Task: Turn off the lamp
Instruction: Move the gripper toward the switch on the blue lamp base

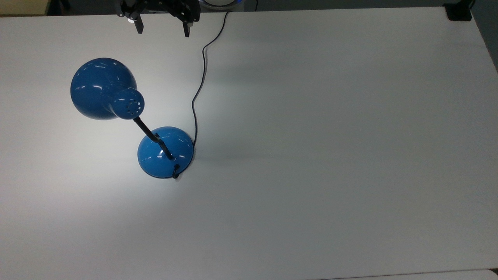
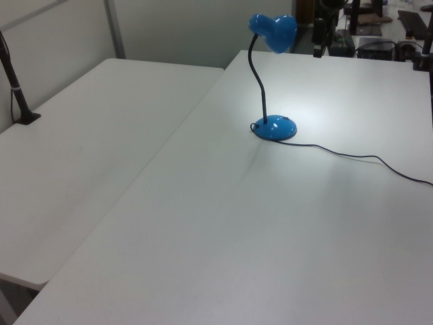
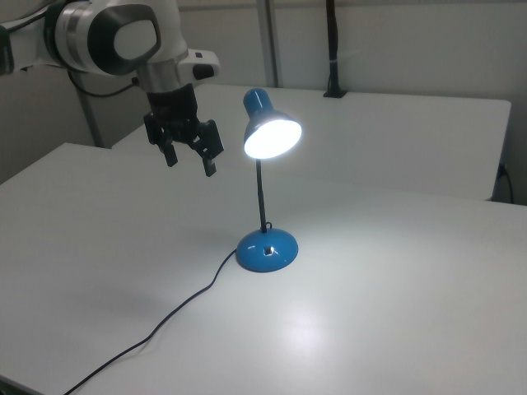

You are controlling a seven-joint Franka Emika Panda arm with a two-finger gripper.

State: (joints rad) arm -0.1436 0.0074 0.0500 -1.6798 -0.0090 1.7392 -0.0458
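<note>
The lamp (image 1: 103,88) is glossy blue, with a dome shade, a black bendable neck and a round base (image 1: 165,152) on the white table (image 1: 330,136). Its bulb glows brightly in the right view, at the shade (image 3: 272,136), and a pool of light falls around the base (image 3: 267,250). A small switch sits on the base's front in the right view. My gripper (image 1: 162,30) hangs open at the table's far edge in the top view, well clear of the lamp. In the right view the gripper (image 3: 191,162) hovers high, to the shade's left.
A thin black cord (image 1: 198,89) runs from the base to the top view's upper edge. A second white table (image 2: 88,149) adjoins on the left view's left. A black clamp (image 1: 458,12) sits at the top view's upper right corner.
</note>
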